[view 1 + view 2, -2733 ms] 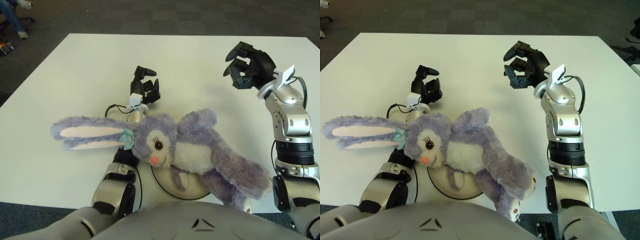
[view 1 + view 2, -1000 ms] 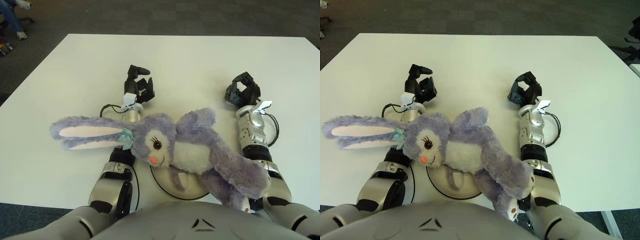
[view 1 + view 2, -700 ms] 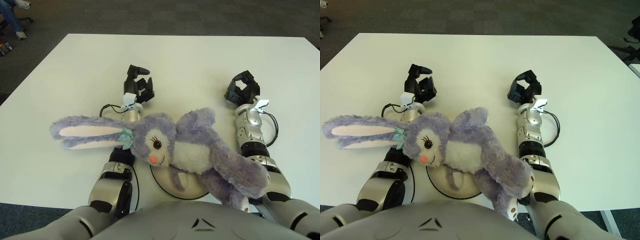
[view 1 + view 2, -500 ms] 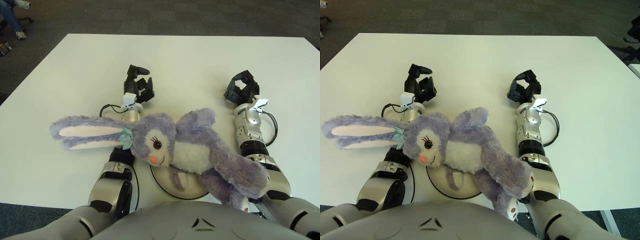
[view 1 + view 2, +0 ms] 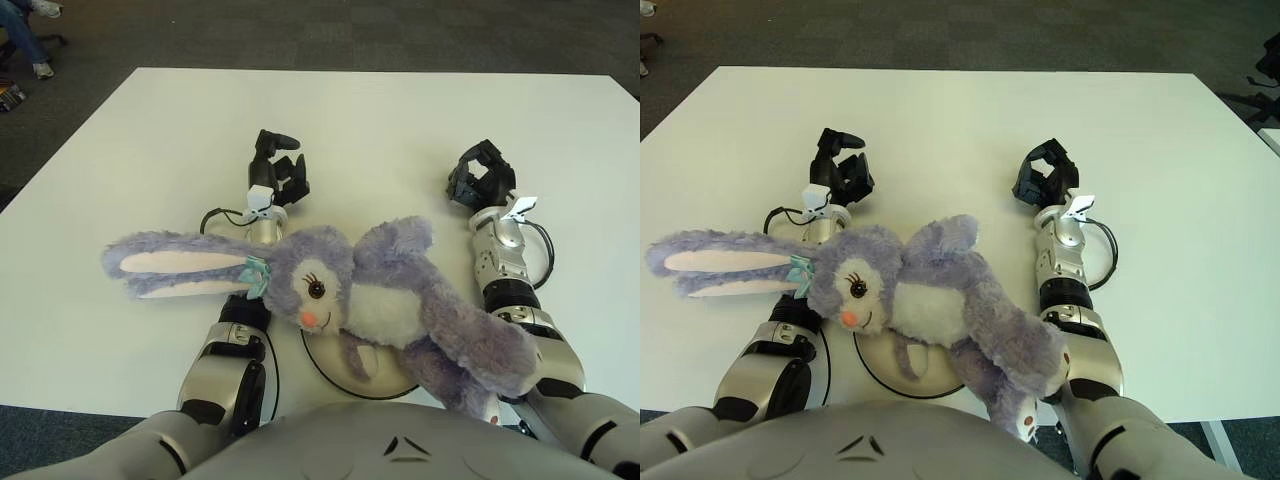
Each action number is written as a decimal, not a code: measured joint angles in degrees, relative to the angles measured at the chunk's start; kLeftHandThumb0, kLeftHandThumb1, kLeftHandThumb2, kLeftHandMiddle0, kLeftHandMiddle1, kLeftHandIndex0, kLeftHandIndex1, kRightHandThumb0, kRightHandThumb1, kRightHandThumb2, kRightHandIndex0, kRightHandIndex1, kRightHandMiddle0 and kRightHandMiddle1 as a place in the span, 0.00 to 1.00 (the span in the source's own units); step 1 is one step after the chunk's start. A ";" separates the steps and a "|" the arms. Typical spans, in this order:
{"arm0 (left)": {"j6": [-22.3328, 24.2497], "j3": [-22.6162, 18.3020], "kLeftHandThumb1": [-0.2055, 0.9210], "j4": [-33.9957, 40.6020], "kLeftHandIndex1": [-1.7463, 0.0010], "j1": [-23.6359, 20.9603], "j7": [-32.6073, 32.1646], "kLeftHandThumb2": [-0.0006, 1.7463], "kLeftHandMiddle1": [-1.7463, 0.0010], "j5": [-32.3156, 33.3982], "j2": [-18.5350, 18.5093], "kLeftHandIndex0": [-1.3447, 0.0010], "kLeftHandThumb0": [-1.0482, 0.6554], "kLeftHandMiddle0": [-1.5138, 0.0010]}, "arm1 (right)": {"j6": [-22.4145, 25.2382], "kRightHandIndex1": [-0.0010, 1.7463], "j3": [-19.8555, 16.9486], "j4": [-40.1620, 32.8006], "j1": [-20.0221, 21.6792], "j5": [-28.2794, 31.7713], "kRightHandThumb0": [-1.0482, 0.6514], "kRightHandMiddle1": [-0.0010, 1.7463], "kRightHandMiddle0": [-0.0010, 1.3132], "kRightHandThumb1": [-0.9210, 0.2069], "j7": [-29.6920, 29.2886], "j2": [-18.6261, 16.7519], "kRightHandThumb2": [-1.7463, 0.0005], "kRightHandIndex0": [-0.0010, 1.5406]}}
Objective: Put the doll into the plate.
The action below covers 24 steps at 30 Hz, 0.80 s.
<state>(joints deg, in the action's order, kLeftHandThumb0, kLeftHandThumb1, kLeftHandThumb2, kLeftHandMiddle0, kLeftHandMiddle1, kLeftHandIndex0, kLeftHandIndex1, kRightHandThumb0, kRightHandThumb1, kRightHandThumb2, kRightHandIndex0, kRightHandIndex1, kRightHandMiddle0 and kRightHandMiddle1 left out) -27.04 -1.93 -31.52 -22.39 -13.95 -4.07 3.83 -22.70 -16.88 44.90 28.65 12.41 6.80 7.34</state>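
Doll covers most of plate; left hand, right hand loosely curled, holding nothing.

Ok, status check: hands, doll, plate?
Left hand and right hand both empty, fingers curled, over the table. Doll lies across the plate, ears and legs overhanging. Nothing obstructing.

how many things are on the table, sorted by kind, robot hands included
dolls: 1, purple bunny doll
plates: 1, white plate under the doll
robot hands: 2, left robot hand and right robot hand, both holding nothing
total: 4
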 measured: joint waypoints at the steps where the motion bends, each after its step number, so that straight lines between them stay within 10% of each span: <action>1: -0.01 0.04 0.77 0.00 0.00 -0.01 0.00 0.50 0.00 0.00 0.01 0.74 0.39 0.35 | 0.53 1.00 -0.11 -0.13 0.02 0.24 0.34 1.00 0.44 0.50 0.28 0.03 0.27 0.73; 24: 0.01 0.16 0.77 0.04 0.00 0.02 1.14 0.50 0.00 0.32 0.08 0.74 0.39 0.37 | 9.70 1.00 -1.57 -6.90 -2.15 4.75 0.30 1.00 0.54 0.63 3.36 0.08 0.16 0.79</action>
<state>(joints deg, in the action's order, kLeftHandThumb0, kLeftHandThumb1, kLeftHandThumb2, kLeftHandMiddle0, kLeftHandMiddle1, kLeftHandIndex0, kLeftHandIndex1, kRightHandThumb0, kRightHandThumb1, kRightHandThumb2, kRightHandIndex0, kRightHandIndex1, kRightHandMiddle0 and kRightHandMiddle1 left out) -27.03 -1.77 -31.49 -22.37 -12.81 -3.74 3.92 -13.00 -18.45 38.00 26.50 17.17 10.15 7.43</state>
